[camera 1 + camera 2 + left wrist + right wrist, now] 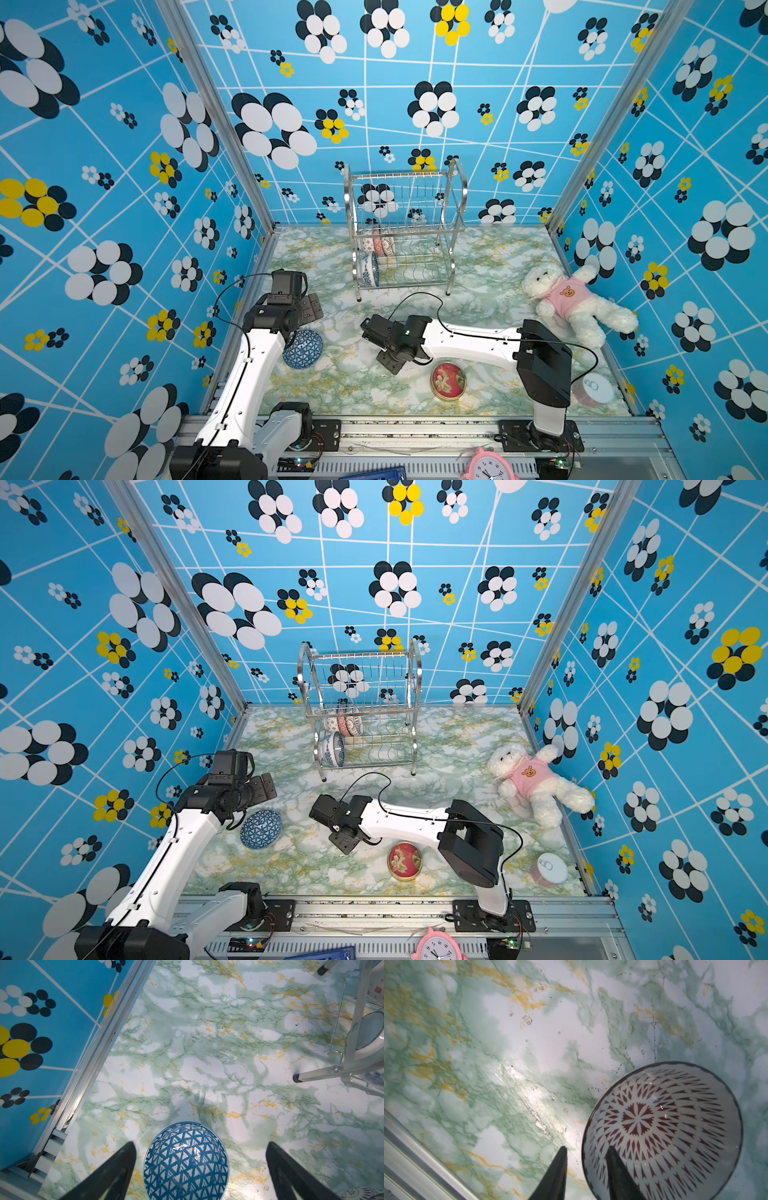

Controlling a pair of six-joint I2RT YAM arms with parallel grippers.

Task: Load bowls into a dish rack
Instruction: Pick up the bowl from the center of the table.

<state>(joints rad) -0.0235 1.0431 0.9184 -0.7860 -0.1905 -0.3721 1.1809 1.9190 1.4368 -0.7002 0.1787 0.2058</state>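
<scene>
While the left gripper [200,1144] stands wide open, empty, a blue bowl [186,1165] between its fingers, the right gripper [587,1148], narrowly open, straddles the red bowl [675,1126] at its rim.

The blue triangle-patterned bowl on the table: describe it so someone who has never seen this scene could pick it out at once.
Start at the dish rack at the back of the marbled table, then come forward toward the left arm. The bowl sits on the table beside that arm, under the open left gripper. Its blue-and-white triangle lattice sets it apart from the flat red tin.
</scene>
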